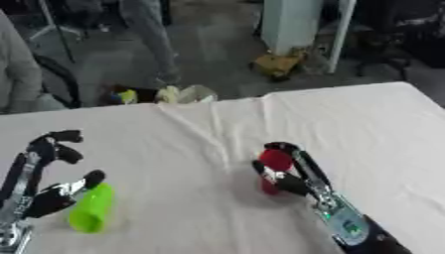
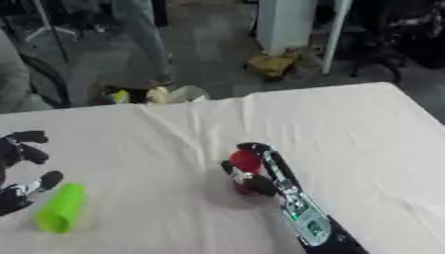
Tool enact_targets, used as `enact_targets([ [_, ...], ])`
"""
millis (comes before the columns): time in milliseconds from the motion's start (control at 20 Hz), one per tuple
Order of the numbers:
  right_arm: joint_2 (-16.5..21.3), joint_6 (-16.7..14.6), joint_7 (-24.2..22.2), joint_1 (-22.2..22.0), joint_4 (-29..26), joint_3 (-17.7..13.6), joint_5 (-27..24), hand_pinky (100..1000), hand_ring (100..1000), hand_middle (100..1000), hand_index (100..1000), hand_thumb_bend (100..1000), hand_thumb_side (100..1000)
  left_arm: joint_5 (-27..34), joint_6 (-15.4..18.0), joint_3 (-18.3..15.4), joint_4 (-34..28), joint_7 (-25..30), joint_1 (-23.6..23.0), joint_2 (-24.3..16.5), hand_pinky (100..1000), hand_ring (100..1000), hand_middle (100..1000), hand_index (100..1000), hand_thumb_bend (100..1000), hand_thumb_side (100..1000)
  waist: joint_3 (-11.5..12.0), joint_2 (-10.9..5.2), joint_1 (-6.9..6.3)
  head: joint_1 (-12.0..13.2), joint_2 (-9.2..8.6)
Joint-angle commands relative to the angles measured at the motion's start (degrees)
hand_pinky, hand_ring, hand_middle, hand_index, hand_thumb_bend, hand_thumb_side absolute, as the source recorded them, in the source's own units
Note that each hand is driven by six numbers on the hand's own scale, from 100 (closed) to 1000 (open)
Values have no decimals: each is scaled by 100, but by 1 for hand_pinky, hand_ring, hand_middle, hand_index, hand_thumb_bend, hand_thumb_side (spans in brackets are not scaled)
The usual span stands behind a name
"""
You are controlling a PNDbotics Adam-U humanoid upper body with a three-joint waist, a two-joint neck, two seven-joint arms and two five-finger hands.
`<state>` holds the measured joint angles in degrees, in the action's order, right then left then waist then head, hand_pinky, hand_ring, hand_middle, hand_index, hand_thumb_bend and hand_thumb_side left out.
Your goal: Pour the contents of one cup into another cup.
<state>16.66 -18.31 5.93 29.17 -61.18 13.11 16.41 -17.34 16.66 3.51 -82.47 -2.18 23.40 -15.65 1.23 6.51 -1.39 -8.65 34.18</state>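
A red cup [image 1: 274, 171] stands upright near the middle of a white-clothed counter [image 1: 382, 129], the robot's right hand [image 1: 287, 173] wrapped round its side, fingers [image 1: 280, 147] curled over the rim. Well to the cup's left a green cup [image 1: 91, 207] lies tipped, the left hand [image 1: 43, 191] beside it, fingers spread, holding nothing. Both cups look light, stiff plastic, probably slippery; mid-wall is the best hold.

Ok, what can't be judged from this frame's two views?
- Red plastic cup: contents unseen; right hand wraps it, both views.
- Green plastic cup: interior blurred, fill unknown.
- Left hand: partly cut by right eye view's edge; contact with green cup unclear.
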Motion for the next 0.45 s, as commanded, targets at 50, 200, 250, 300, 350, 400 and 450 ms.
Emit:
enact_targets([
  [50, 259, -118, -193, 42, -232, -46, 319, 913, 960, 819, 919, 576, 672, -10, -20, -79, -204, -6, 17, -143, 556, 547, 654, 784, 810, 582, 4, -69, 9, -7, -22],
  [200, 410, -187, -402, 21, -519, -121, 599, 935, 980, 854, 956, 596, 686, -26, -25, -93, -270, -10, -37, -152, 558, 548, 655, 784, 808, 587, -9, -69, 19, 2, -23],
  [250, 457, -196, -464, 14, -636, -153, 694, 940, 983, 861, 963, 604, 690, -25, -29, -101, -291, -14, -55, -155, 558, 548, 655, 783, 808, 588, -16, -69, 24, 4, -24],
  [300, 503, -202, -513, 7, -758, -188, 785, 942, 985, 868, 969, 613, 693, -22, -35, -112, -309, -21, -73, -159, 558, 548, 655, 783, 807, 589, -25, -71, 31, 6, -26],
  [350, 545, -201, -548, -5, -886, -227, 863, 944, 986, 872, 973, 619, 694, -19, -43, -124, -326, -27, -90, -162, 558, 548, 655, 783, 807, 591, -34, -71, 38, 4, -30],
  [400, 596, -197, -565, -20, -1022, -276, 918, 946, 987, 879, 976, 632, 693, -13, -52, -137, -343, -34, -108, -163, 559, 548, 655, 783, 806, 594, -42, -73, 46, 6, -33],
  [450, 646, -183, -574, -41, -1160, -325, 958, 946, 987, 880, 977, 635, 693, -5, -61, -150, -362, -39, -126, -162, 559, 548, 655, 783, 805, 595, -49, -73, 52, 12, -36],
])
